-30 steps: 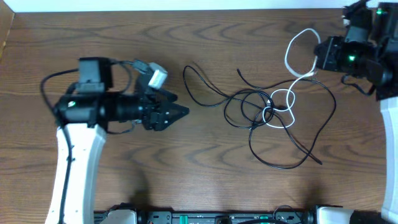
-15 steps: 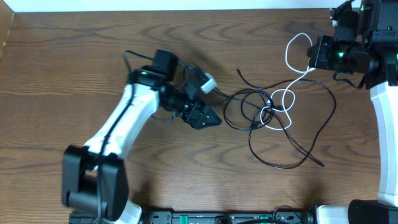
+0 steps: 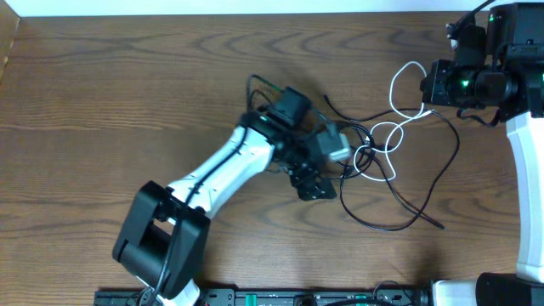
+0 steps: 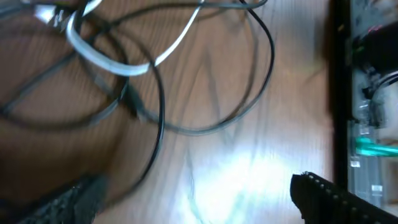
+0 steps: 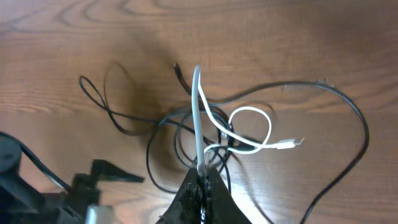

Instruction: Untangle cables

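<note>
The black cable [image 3: 399,223] and the white cable [image 3: 396,78] lie knotted together right of the table's middle, around a tangle [image 3: 367,155]. My left gripper [image 3: 316,187] hovers at the tangle's left edge, open, with bare wood between its fingers. In the left wrist view the left gripper [image 4: 196,186] is wide apart, and the white cable [image 4: 106,59] and black cable [image 4: 252,93] lie ahead of it. My right gripper [image 3: 431,85] at the far right is shut on the white cable. The right wrist view shows the right gripper [image 5: 200,177] pinching the white cable [image 5: 197,112], which hangs in a slack loop to the knot.
The black cable's large loop [image 5: 351,109] spreads toward the right side of the wooden table [image 3: 127,93]. Its free end [image 3: 438,224] lies near the front. A black equipment rail [image 3: 297,297] runs along the front edge. My left arm [image 3: 212,174] crosses the table diagonally.
My left arm has swung right from the table's left side to the tangle, and its jaws have spread wider. The right gripper has shifted slightly left, still holding the white cable.
</note>
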`<state>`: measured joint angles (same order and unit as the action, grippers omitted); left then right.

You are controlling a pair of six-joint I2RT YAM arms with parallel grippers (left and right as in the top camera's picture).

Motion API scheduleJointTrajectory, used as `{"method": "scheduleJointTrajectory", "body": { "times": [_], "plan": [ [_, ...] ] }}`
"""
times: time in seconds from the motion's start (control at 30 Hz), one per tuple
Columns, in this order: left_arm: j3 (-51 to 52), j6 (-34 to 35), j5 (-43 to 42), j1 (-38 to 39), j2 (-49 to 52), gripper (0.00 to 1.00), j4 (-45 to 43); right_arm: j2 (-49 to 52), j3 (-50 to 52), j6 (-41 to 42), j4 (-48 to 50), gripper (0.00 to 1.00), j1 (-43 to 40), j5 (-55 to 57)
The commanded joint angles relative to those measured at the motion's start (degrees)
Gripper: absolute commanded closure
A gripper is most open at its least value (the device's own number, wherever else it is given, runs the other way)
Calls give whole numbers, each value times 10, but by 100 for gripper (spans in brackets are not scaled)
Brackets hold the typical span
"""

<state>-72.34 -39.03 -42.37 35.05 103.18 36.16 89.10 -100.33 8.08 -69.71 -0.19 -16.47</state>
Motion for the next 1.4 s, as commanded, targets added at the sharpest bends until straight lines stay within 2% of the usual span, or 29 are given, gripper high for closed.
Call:
{"method": "scheduleJointTrajectory", "body": {
  "times": [0.0, 0.23, 0.53, 0.73, 0.87, 0.97, 1.1, 1.17, 1.23, 1.37],
  "plan": [
    [1, -31, 67, 31, 2, 2, -25, -3, -4, -16, -10, 99, 5, 3],
    [1, -39, 90, 50, 21, 2, -74, -3, -4, -20, -26, 99, 7, 2],
    [1, -40, 90, 49, 105, 2, -153, -3, -4, -36, -49, 99, 7, 2],
    [1, -40, 103, 49, 119, 0, -161, -3, -4, -39, -54, 99, 7, 3],
    [1, -40, 111, 49, 119, 8, -160, -3, -4, -39, -54, 99, 7, 3],
    [1, -40, 111, 49, 119, 22, -159, -3, -4, -39, -53, 99, 7, 3],
    [1, -40, 112, 49, 119, 24, -159, -3, -4, -39, -54, 99, 7, 3],
    [1, -40, 112, 49, 119, 33, -159, -3, -4, -39, -54, 99, 7, 2],
    [1, -40, 112, 49, 119, 46, -158, -3, -4, -39, -54, 99, 7, 2],
    [1, -38, 112, 49, 119, 46, -157, -3, -4, -39, -55, 99, 7, 2]
  ]
}}
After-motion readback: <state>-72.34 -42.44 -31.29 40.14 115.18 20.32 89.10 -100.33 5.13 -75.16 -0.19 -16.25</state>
